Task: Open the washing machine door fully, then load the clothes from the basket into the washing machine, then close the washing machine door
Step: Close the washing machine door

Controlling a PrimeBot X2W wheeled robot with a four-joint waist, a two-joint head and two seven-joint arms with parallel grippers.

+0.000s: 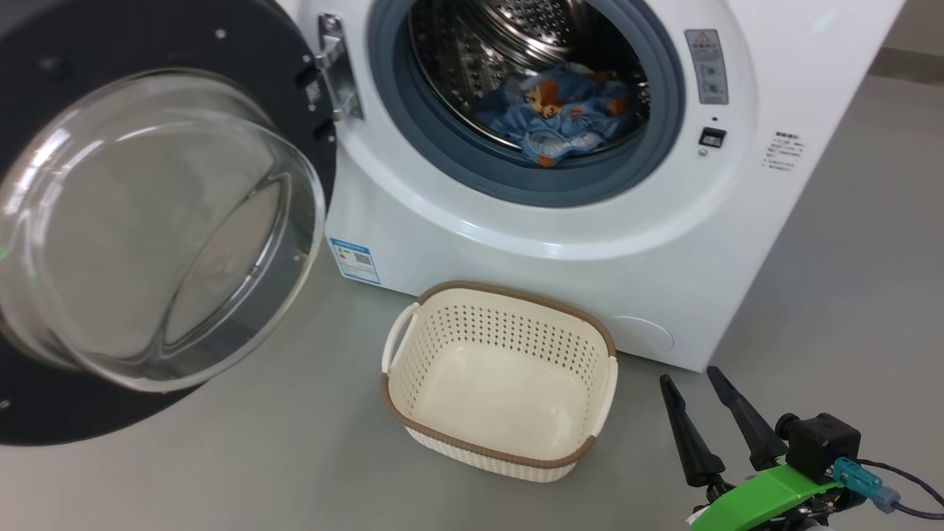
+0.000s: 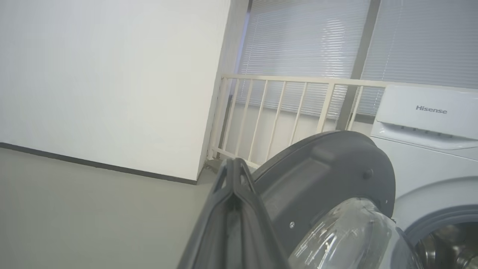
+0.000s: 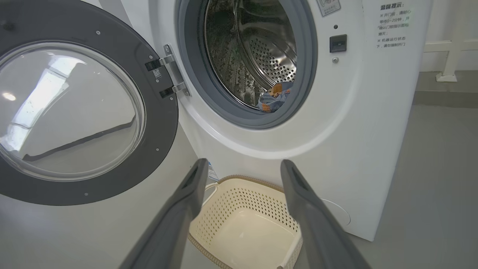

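The washing machine door [image 1: 147, 228] stands swung out across the left of the head frame, walling off that side. At upper centre the round mouth of the washing machine [image 1: 457, 243] is unblocked, with the clothes [image 1: 560, 110] low inside. Below it the basket [image 1: 516, 293] stands on the floor [image 1: 848, 310]. Open floor lies at lower right around the right hand [image 1: 689, 376].

Your right gripper [image 3: 243, 164] has its jaws spread; between them sits the basket [image 3: 239, 201], beyond their tips clothes [image 3: 274, 101] inside the washing machine [image 3: 336, 119], its door [image 3: 164, 130] open to their left.

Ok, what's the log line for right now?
door open; clothes in drum; basket empty; left fingers shut; right fingers open; next close door
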